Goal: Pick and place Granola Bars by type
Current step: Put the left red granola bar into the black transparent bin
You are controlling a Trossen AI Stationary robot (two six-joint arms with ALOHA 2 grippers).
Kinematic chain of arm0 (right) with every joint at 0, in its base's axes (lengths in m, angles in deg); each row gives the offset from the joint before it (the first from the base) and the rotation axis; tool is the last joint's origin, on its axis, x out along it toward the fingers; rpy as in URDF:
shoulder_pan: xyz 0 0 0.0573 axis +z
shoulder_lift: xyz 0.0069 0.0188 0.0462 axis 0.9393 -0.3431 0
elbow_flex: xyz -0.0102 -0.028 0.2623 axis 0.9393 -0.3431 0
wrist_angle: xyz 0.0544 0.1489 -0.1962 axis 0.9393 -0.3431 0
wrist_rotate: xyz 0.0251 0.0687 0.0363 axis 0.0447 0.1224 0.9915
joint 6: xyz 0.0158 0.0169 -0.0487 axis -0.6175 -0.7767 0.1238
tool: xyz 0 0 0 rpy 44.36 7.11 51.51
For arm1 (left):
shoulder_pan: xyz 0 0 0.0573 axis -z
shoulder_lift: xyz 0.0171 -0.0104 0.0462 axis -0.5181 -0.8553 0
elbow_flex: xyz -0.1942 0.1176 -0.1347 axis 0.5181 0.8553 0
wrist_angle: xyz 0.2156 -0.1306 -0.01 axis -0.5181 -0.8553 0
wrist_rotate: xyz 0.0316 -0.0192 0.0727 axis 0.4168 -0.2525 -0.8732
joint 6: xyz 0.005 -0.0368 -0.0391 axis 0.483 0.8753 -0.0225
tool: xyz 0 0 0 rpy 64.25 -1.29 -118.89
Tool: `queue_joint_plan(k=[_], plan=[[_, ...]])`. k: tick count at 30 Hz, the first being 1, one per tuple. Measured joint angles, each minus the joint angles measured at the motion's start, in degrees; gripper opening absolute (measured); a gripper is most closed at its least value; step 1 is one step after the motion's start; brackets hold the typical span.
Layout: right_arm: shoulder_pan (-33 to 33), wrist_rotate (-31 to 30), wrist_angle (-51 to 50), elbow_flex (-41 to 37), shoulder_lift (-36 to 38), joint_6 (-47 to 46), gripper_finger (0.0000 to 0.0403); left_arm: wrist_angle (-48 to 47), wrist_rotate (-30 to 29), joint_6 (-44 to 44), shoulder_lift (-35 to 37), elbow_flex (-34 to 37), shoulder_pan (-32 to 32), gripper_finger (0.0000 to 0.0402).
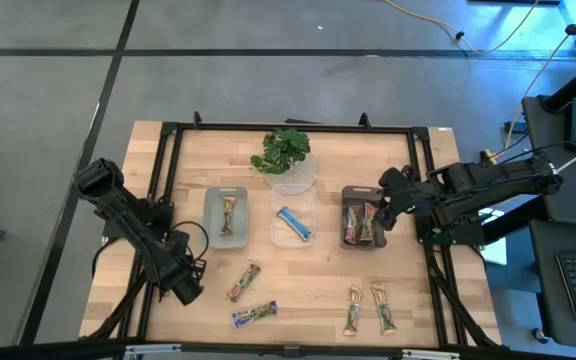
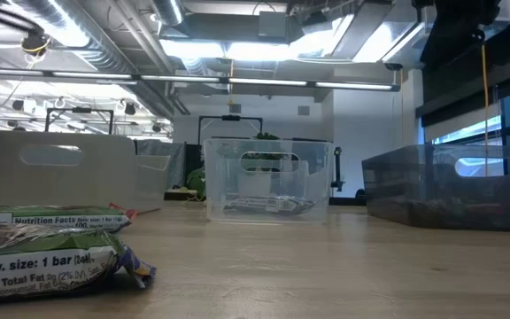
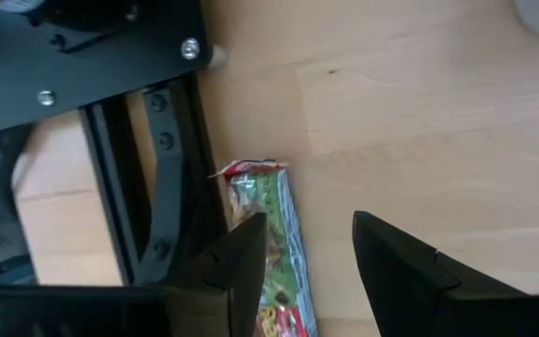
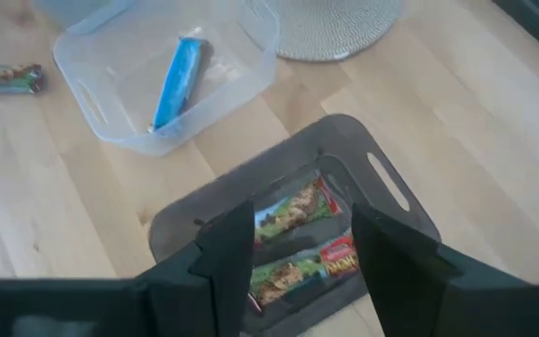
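**Bars partly sorted, both grippers empty**

Right gripper point(image 4: 302, 248): fingers apart, nothing between them, hanging over the dark bin point(image 1: 363, 218) at centre-right of the high view. In the bin, two red-green bars point(image 4: 298, 208), side by side; shiny wrappers, red at the ends, green in the middle, with a granola picture on it.

Left gripper point(image 3: 309, 257): fingers apart, empty, low at lower left of the high view, by the black frame rail point(image 3: 162, 187). One red-green bar point(image 3: 274, 234) lies flat on the wood just past its fingertips, crimped red end outward.

Middle clear bin point(image 1: 293, 220): a single blue bar point(image 1: 293, 224), lying diagonally. Left grey bin point(image 1: 226, 215): one green-brown bar point(image 1: 229, 214), lengthwise.

Loose on the table point(image 1: 308, 280), bottom of high view: one bar point(image 1: 243, 282) near the left gripper, a dark purple-ended bar point(image 1: 254, 314) below it, and a pair point(image 1: 367, 308) at lower right, nearly parallel and just apart.

Potted plant point(image 1: 286, 152) on a round mat, top centre.

Low view: a green wrapper with nutrition print point(image 2: 47, 252) fills the lower left.
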State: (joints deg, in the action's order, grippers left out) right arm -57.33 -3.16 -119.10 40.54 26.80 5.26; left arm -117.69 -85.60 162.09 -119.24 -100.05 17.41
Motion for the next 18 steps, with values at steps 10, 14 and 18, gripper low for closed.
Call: queue_joint_plan(k=[10, 14, 18], plan=[[0.0, 0.1, 5.22, -3.66, -0.2, -0.41, 0.0182, 2.38, 4.34, 1.03, 0.0, 6.83, 0.21, 0.0154], [0.0, 0.52, 5.69, -4.23, -0.19, -1.9, 0.0182, 5.36, 4.36, 1.31, 0.02, 8.25, 0.48, 0.0153], [0.0, 0.53, 6.09, -4.24, -0.17, -2.2, 0.0182, 11.02, 4.36, 1.29, 0.02, 10.44, 0.48, 0.0155]])
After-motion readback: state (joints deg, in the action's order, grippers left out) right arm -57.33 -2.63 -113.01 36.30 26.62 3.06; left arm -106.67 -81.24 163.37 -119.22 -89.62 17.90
